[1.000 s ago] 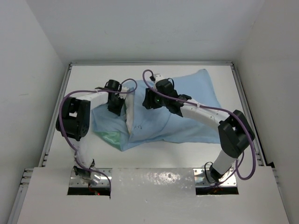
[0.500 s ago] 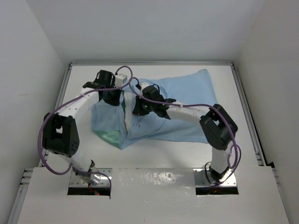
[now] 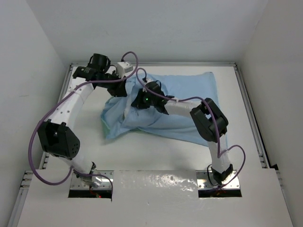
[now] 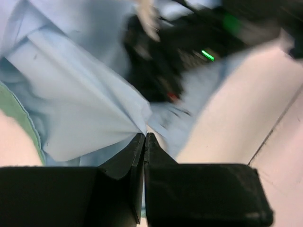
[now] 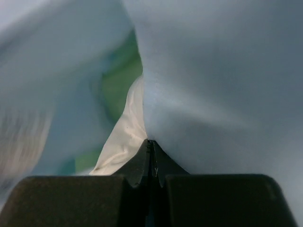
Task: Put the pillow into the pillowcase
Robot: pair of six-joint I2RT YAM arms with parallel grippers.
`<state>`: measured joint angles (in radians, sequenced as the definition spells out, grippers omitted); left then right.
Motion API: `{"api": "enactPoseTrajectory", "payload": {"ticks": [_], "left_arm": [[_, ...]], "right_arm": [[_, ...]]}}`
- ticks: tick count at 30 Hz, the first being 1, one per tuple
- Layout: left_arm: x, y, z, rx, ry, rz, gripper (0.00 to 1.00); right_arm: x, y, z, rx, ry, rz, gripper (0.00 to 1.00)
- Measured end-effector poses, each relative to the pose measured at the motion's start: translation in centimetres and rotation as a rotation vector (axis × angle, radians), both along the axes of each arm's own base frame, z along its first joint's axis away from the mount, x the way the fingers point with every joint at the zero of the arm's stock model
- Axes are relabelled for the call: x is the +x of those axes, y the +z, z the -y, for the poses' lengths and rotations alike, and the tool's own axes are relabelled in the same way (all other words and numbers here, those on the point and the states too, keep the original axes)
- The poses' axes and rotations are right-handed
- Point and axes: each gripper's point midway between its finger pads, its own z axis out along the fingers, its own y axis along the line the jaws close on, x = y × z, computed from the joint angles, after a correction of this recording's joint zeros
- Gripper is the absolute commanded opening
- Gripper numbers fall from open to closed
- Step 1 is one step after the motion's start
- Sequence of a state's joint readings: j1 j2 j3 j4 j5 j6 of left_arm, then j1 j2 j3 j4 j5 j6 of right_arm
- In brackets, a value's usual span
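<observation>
left tool [image 4: 144, 137]: jaws closed | right tool [image 5: 150, 142]: jaws closed | pose: both far forward, close together

The pillowcase [image 3: 189, 85] is thin, smooth cloth with a faint sheen, creasing softly where it gathers at both pairs of jaw tips: light blue there, green beyond. Just left of the right gripper [image 5: 150, 144] tips, the pillow [image 5: 124, 135] shows as matt white cloth. Its fingers, like the left gripper [image 4: 144, 138]'s, look matt black plastic. The table [image 3: 156, 153] is smooth, matt white.

White table [image 3: 156, 156] under a rumpled light-blue pillowcase [image 3: 189, 90]
</observation>
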<state>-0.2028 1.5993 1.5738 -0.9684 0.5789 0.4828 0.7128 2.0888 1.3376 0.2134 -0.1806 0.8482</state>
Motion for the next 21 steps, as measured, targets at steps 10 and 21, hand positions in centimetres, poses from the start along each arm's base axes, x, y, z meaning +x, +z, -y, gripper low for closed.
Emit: {"api": "enactPoseTrajectory", "payload": {"ticks": [10, 21], "left_arm": [[-3.3, 5.7, 2.8, -0.193, -0.277, 0.056, 0.0], [11.1, 14.3, 0.9, -0.574, 0.103, 0.124, 0.0]], "right_arm": [[11.0, 3.4, 4.3, 0.035, -0.233, 0.068, 0.0], [7.1, -0.6, 2.6, -0.032, -0.205, 0.067, 0.0]]}}
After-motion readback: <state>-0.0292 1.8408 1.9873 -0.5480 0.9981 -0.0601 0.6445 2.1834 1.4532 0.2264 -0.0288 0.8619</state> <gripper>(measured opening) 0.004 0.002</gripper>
